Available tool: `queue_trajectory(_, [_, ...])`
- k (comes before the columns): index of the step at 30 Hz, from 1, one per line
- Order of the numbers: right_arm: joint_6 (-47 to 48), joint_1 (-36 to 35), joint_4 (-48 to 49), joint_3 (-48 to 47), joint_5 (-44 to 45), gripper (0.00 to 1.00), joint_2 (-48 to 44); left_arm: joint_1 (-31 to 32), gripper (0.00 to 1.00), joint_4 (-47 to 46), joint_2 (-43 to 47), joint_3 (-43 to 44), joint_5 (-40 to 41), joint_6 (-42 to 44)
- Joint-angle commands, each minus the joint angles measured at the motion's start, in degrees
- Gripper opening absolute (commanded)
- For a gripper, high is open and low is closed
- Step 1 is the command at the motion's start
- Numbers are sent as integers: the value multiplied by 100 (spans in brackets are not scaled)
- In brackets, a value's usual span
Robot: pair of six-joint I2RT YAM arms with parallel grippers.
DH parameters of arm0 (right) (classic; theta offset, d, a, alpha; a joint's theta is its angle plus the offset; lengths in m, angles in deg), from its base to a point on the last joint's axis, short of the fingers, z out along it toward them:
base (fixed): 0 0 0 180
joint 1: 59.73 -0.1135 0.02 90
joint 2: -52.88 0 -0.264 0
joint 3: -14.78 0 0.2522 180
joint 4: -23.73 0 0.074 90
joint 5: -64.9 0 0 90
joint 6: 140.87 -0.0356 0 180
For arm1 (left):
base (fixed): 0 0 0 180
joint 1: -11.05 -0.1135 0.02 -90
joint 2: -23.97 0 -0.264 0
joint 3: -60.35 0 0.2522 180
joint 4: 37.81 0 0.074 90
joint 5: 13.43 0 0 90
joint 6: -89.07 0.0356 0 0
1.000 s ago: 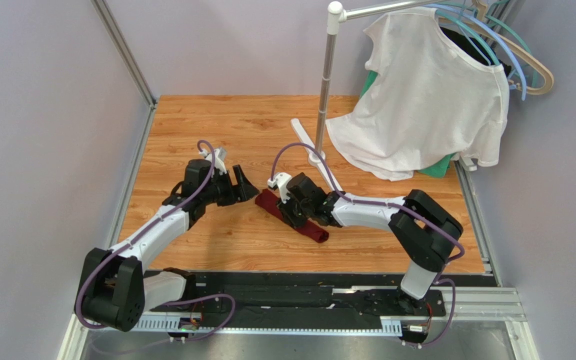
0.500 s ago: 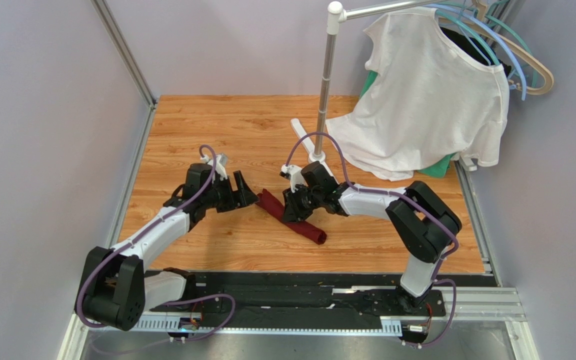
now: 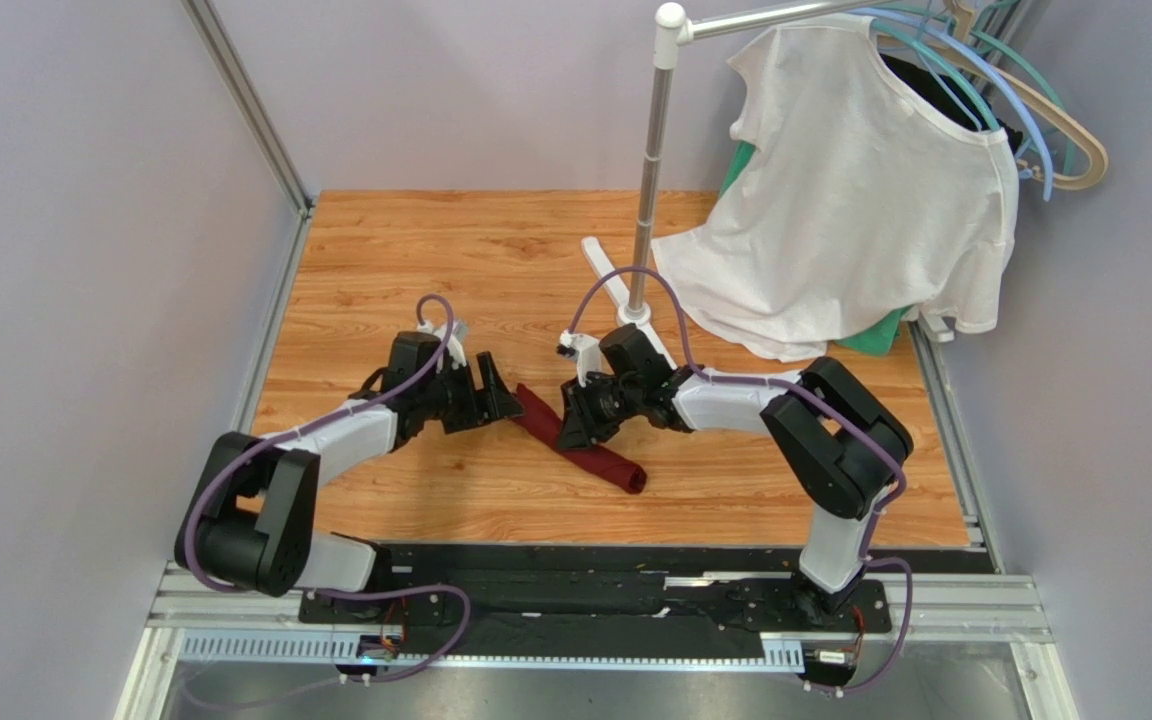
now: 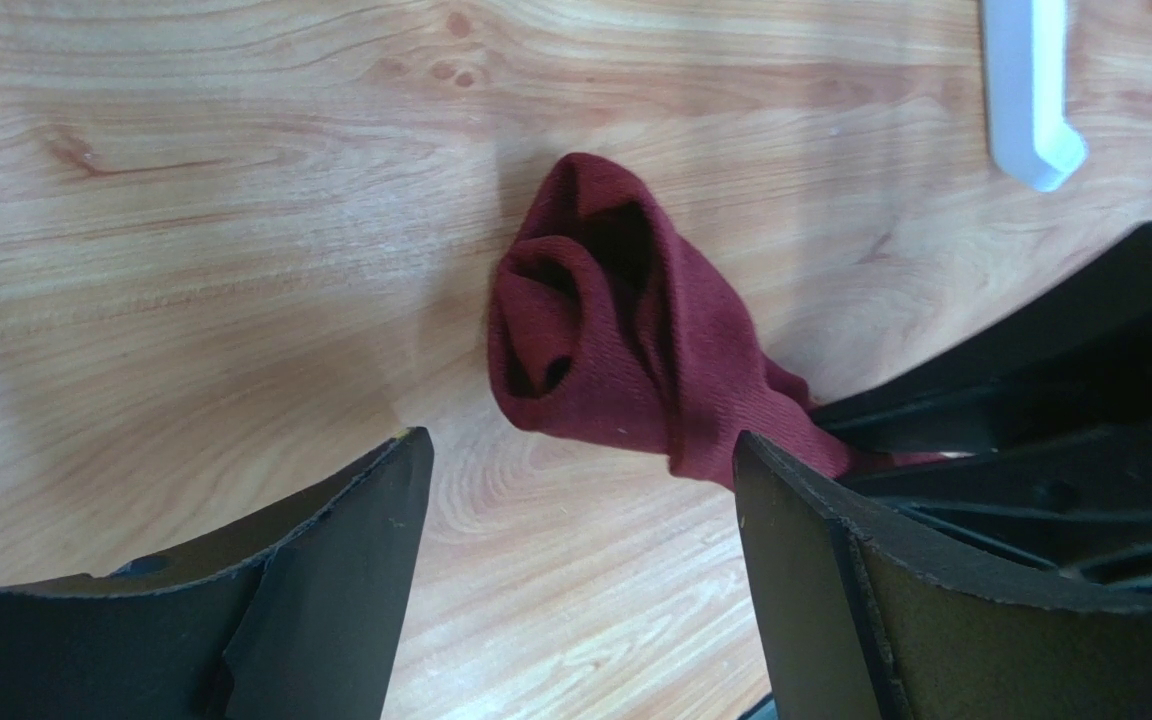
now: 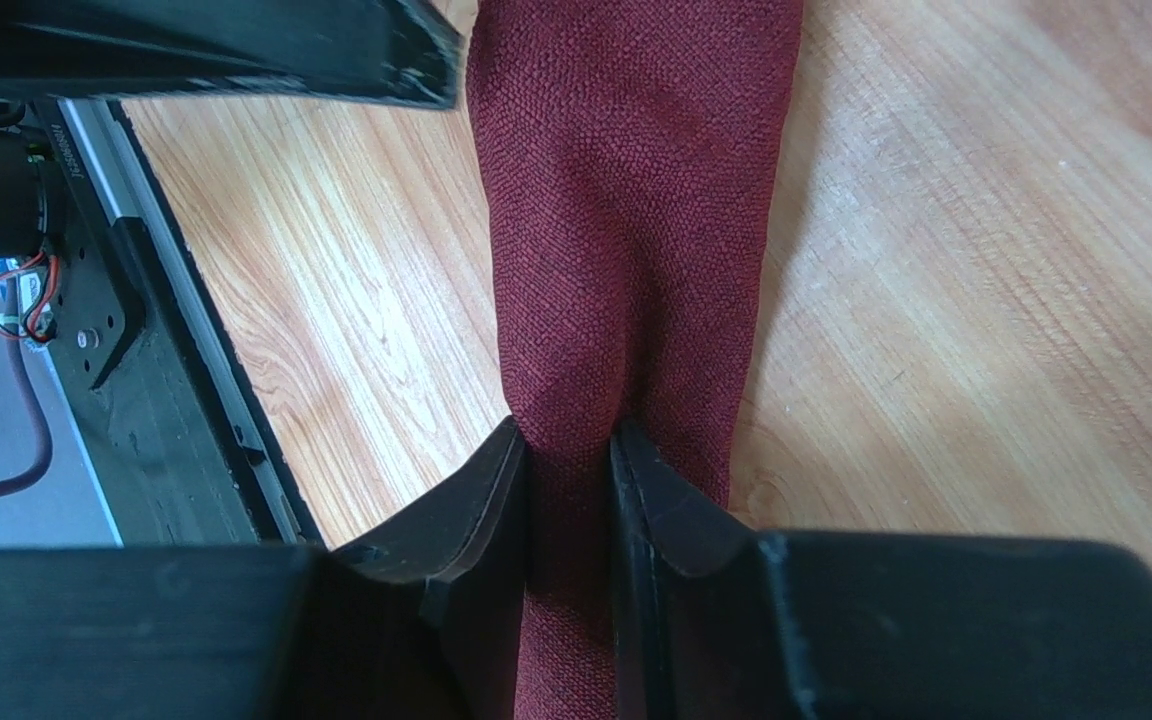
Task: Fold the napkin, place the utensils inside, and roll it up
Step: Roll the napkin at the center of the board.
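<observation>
The napkin [image 3: 615, 467] is a dark maroon roll lying slantwise on the wooden table [image 3: 432, 255]. My right gripper [image 3: 579, 425] is shut on it partway along; in the right wrist view both fingers pinch a fold of the napkin [image 5: 627, 225] at the gripper [image 5: 567, 438]. My left gripper [image 3: 507, 402] stands open just short of the roll's left end. In the left wrist view the curled end of the napkin [image 4: 597, 330] lies ahead of the gripper [image 4: 579, 450], nothing between its fingers. The utensils are out of view.
A garment rack pole [image 3: 654, 165] with a white foot [image 3: 609, 270] [image 4: 1030, 90] stands behind the napkin. A white T-shirt [image 3: 853, 195] on hangers [image 3: 1040, 128] drapes at the back right. A black rail [image 3: 582, 593] [image 5: 162, 390] runs along the near edge. Grey walls [image 3: 86, 225] close in both sides.
My left gripper has moved down beside the napkin's left end. The right gripper has turned in place, still pinching the roll.
</observation>
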Motion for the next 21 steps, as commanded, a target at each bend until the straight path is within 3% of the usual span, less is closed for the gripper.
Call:
queue_trajectory(1, [5,44,66,-8,444,28,194,-26,77,-697,-346,-70,-211,71])
queue_trajectory(5, [-13,97,101,1,496,33,230,-26,72,-874,-550,-61,-281,36])
queue_trajectory(13, [5,115,48,62,382,50,54,-26,51,-1085,-717,-26,-352,-34])
queue_trajectory(21, [67,115,-154,36,215,61,-288,-26,49,-1094,-603,-9,-422,-157])
